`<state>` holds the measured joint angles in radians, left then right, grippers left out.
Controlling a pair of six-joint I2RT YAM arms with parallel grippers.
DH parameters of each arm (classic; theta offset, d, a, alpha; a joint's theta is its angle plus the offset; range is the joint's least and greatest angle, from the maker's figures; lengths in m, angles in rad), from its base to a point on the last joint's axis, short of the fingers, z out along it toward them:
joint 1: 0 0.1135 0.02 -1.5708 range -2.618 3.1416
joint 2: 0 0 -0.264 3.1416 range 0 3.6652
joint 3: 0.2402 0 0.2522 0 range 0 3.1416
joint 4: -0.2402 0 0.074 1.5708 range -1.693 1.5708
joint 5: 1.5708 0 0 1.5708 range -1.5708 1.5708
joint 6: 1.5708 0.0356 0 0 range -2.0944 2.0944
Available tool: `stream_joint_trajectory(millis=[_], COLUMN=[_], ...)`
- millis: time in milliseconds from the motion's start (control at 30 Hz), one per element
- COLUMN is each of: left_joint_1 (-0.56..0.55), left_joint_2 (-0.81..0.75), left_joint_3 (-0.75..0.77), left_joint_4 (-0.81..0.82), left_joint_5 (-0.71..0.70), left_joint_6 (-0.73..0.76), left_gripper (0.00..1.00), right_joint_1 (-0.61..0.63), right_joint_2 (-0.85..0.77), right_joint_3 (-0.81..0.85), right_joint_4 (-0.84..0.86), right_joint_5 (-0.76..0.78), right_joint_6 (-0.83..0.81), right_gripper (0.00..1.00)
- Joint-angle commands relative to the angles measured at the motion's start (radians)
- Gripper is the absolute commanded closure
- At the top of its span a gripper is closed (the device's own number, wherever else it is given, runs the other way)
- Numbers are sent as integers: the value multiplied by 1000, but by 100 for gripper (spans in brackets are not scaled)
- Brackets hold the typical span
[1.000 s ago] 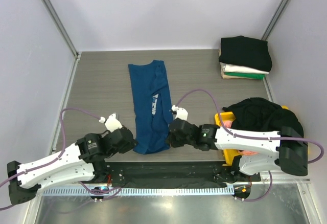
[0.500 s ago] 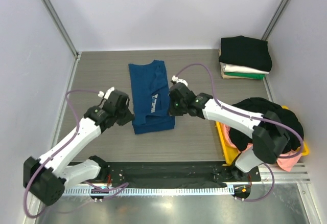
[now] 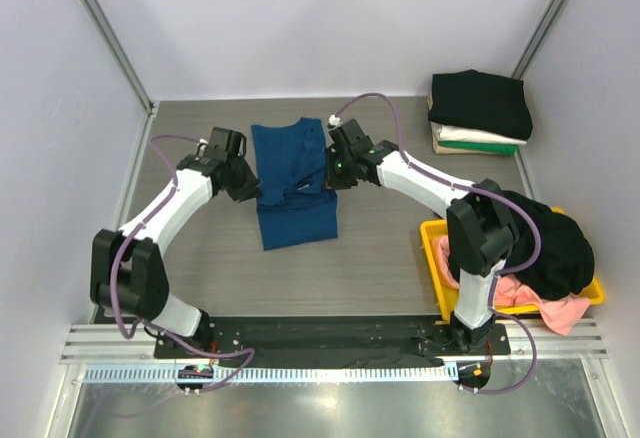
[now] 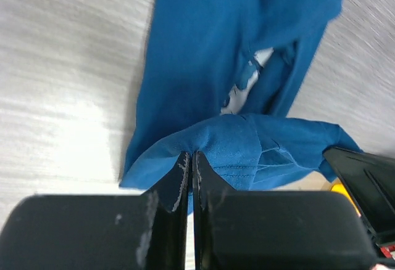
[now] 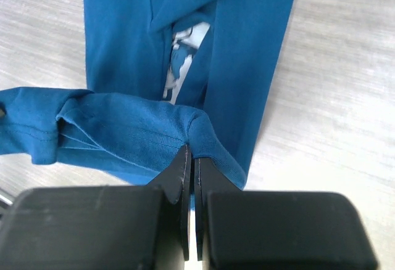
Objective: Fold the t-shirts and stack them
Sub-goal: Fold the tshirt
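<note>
From above, the dark blue t-shirt point(image 3: 296, 226) lies on the desk point(image 3: 385, 248) as a narrow strip, sleeves already turned in, its collar end towards the far wall. My left tool point(image 3: 252, 190) and my right tool point(image 3: 333, 176) each hold a side of the shirt's near hem, lifted over the strip's middle. I judge this to be a partial fold, hem to the strip's middle. At the far right corner sits a stack of folded shirts point(image 3: 480, 108), black on top. A yellow bin point(image 3: 432, 248) near my right base holds a black shirt point(image 3: 530, 238) and a pink one point(image 3: 545, 308), not yet folded.

In the left wrist view, my left tool is clenched on a bunched corner of blue cloth. The fabric puckers at the pinch and droops away to the right. Below it the strip lies flat, with a bit of white print showing in the slit between the folded sides.

In the right wrist view, my right tool is clamped on the opposite corner, the hem sagging between the two grips.

Next, I think, both tools must travel evenly, lower the hem square on the strip's middle, and only then let go. Uneven travel would skew the soft cloth.
</note>
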<state>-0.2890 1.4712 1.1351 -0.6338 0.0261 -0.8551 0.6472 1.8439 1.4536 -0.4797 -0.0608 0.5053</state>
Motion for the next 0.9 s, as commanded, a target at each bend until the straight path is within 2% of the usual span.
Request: stream_joint_trajectory(millis=[0, 433, 533, 567, 600, 633, 667, 733, 767, 833, 867], left_joint_1=[28, 93, 131, 143, 166, 178, 200, 211, 214, 209, 208], left_joint_2=[67, 282, 331, 389, 423, 458, 548, 650, 746, 810, 813], left_joint_3=[60, 196, 283, 320, 360, 474, 532, 697, 911, 1082, 1145], left_joint_4=[28, 14, -20, -52, -75, -99, -145, -209, -354, -479, -518], left_joint_5=[67, 118, 147, 156, 167, 205, 221, 271, 284, 273, 268], left_joint_6=[47, 54, 54, 54, 59, 62, 64, 88, 99, 137, 145], left_gripper=[100, 99, 92, 91, 87, 86, 84, 78, 77, 76, 76], right_joint_1=[-24, -86, -110, -121, -133, -158, -171, -198, -225, -247, -251], right_joint_2=[40, 218, 296, 325, 381, 420, 457, 579, 604, 588, 550], right_joint_3=[91, 267, 375, 464, 522, 586, 738, 915, 1042, 1067, 994], right_joint_4=[6, -25, -72, -89, -132, -154, -212, -287, -327, -332, -329], right_joint_5=[-56, -140, -157, -160, -162, -163, -171, -189, -207, -255, -246], right_joint_6=[-45, -76, -82, -80, -79, -71, -67, -48, -25, -8, -17], right_gripper=[99, 99, 73, 56, 50, 46, 40, 38, 36, 36, 36])
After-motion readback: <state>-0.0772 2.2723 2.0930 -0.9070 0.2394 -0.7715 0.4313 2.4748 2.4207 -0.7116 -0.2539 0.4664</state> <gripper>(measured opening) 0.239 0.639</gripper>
